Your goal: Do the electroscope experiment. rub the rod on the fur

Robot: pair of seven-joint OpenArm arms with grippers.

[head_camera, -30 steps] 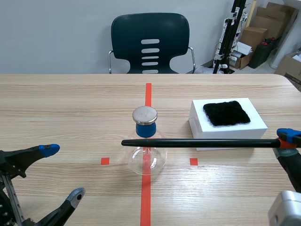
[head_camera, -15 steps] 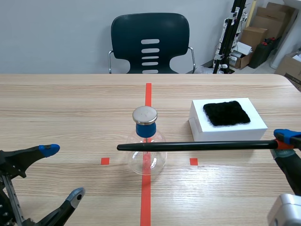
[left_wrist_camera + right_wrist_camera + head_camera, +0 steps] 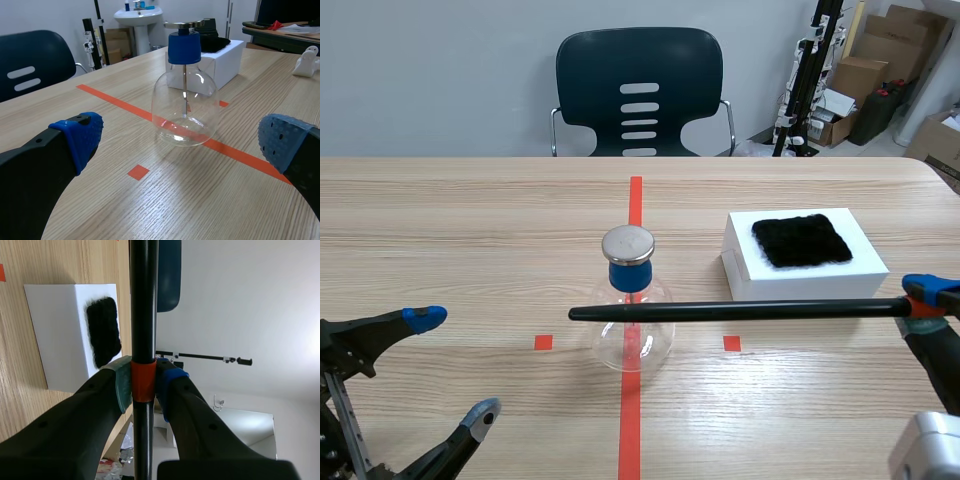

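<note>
A long black rod (image 3: 740, 311) hangs level above the table, its tip in front of the glass electroscope flask (image 3: 632, 325) with the blue stopper and metal disc. My right gripper (image 3: 928, 296) is shut on the rod's orange-banded end (image 3: 143, 380) at the right edge. Black fur (image 3: 801, 240) lies on a white box (image 3: 750, 268), beyond the rod; the fur (image 3: 103, 332) shows beside the rod in the right wrist view. My left gripper (image 3: 445, 365) stands open low at the left, with the flask (image 3: 185, 107) ahead of it.
A dark chair (image 3: 639, 92) stands behind the table's far edge. Cardboard boxes and a stand (image 3: 880, 70) fill the back right corner. A white object (image 3: 925, 455) sits at the front right.
The rod swung a little toward the near side and left between one second and half a second ago, its tip dropping lower across the flask. Since then nothing has moved.
</note>
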